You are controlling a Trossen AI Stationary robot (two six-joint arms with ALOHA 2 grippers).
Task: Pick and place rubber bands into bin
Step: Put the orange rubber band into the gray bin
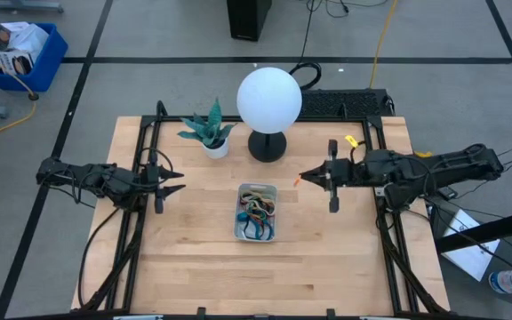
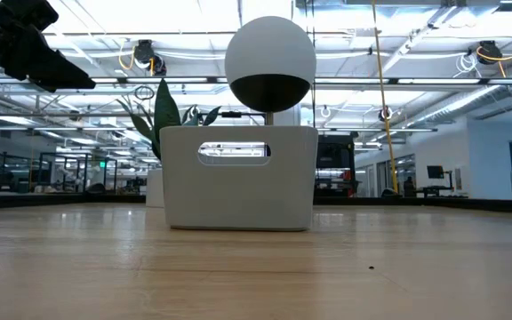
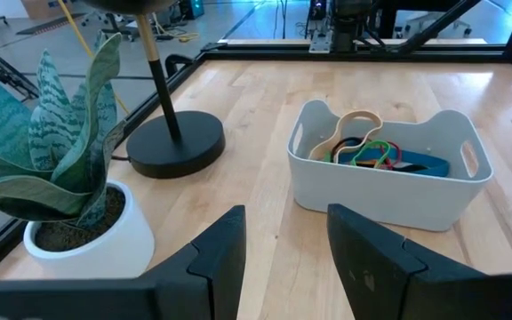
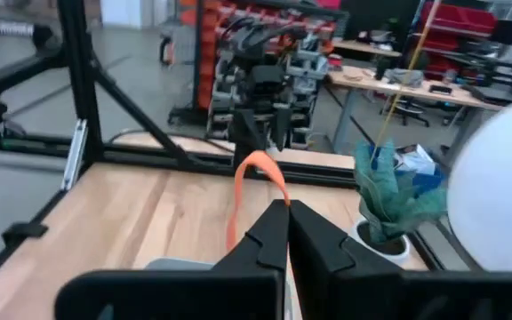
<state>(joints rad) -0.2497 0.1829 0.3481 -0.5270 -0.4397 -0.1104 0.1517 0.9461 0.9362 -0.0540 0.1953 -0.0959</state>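
Note:
The bin [image 1: 256, 213] is a small pale tray with rounded corners and cut-out handles at the table's middle. It holds several rubber bands [image 1: 257, 209] in tan, green, blue, red and black, which also show in the left wrist view [image 3: 376, 153]. My right gripper [image 1: 302, 178] hovers just right of the bin's far end and is shut on an orange rubber band [image 4: 254, 182]. My left gripper [image 1: 178, 178] is open and empty, left of the bin; its fingers [image 3: 283, 244] point at the bin [image 3: 389, 182]. My right gripper pinches the orange band near one end of its loop [image 4: 278, 194] between its two fingertips. The fingers lie about level and point toward the table's left. The rest of the loop sticks out past the fingertips, slack and clear of the table.
A white globe lamp [image 1: 269, 100] on a black round base [image 1: 268, 145] stands behind the bin. A potted plant [image 1: 210, 132] stands to its left. A dark frame runs along the table's left and right sides. A blue crate [image 1: 20, 53] sits on the floor.

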